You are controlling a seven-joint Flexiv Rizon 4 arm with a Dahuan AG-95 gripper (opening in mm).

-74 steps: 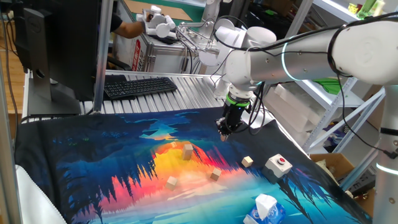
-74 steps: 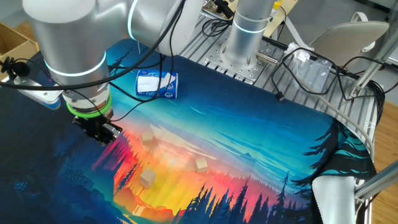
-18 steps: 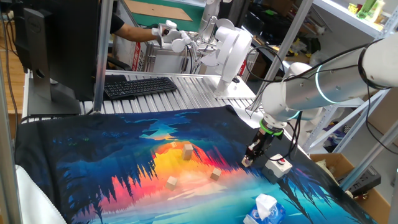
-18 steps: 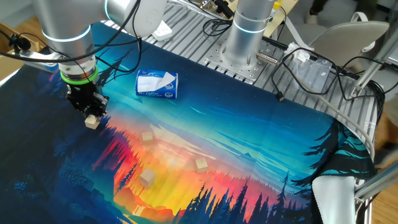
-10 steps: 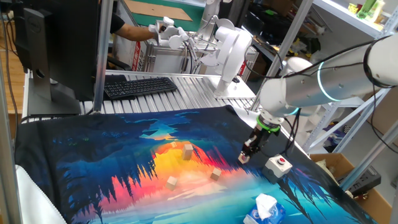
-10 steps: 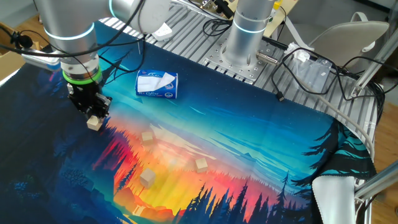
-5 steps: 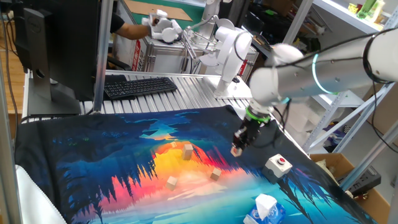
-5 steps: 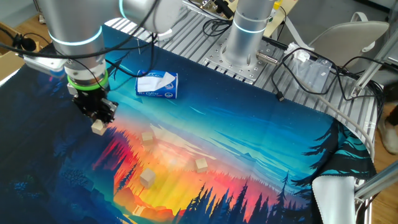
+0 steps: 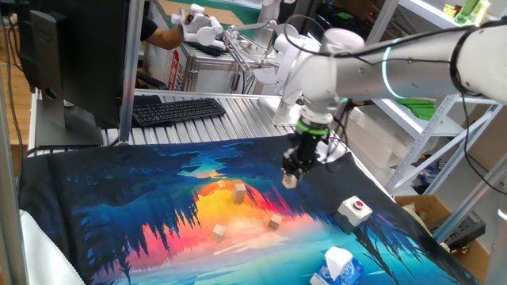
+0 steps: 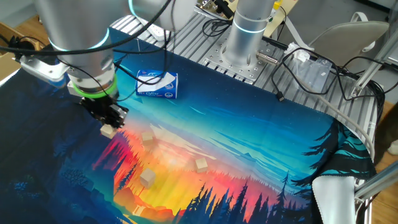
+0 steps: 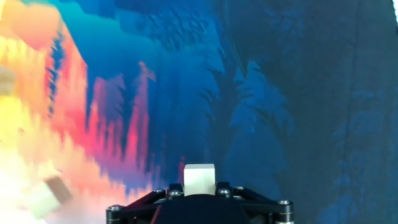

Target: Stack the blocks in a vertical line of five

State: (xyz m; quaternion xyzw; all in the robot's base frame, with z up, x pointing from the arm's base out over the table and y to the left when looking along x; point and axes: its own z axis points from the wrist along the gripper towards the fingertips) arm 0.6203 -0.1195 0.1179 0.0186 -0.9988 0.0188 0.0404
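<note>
Between your fingertips, the gripper [image 9: 291,176] is closed down to a narrow gap on one wooden block [image 9: 291,181], which hangs clear of the cloth; from the other fixed view the same block [image 10: 109,130] sits under the gripper [image 10: 111,124], and the hand view shows its pale top face [image 11: 199,179] pinched at the bottom edge of the picture. You are pointing straight down over the printed mat [image 9: 158,198], above the boundary where its dark blue meets the orange glow. At about 7 o'clock from the gripper in the one fixed view stands the nearest loose block [image 9: 238,191], at the edge of the orange patch; further along at 8 o'clock lie another block [image 9: 274,222] and, well beyond it, a third [image 9: 218,233]. I count five blocks in all. One block already rests on another in the orange patch, so as far as you can see the stack is begun: you have a further pick in hand and its placement is still ahead. At about 4 o'clock from the gripper sits the white box with the red button [image 9: 354,210], and past it at 5 o'clock the blue-and-white carton [image 9: 337,265], both apart from the blocks.
</note>
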